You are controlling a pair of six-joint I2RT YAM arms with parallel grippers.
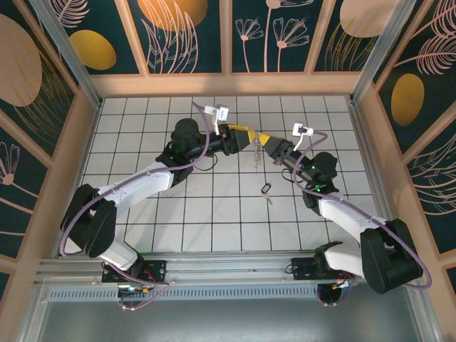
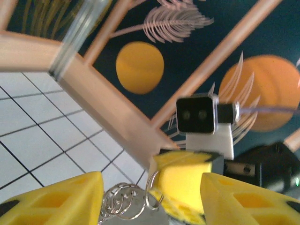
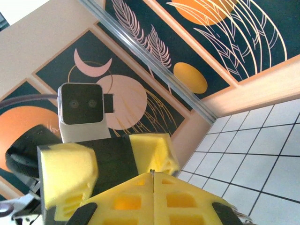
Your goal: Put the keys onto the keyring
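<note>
R tool (image 3: 152, 177) is closed tight and seems to pinch the keyring (image 2: 125, 204), which hangs in the air btw both tools, over the far-middle of the desk (image 1: 142, 221). L tool (image 1: 245, 135) stands open, w/ the keyring in its gap. One key (image 1: 266, 190) lies on the desk, nearer, slightly right.

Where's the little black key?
In the top view, the key lies on the tiled table, right of centre, just left of the right arm.

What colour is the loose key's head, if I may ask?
Black; the key shows best in the top external view.
</note>
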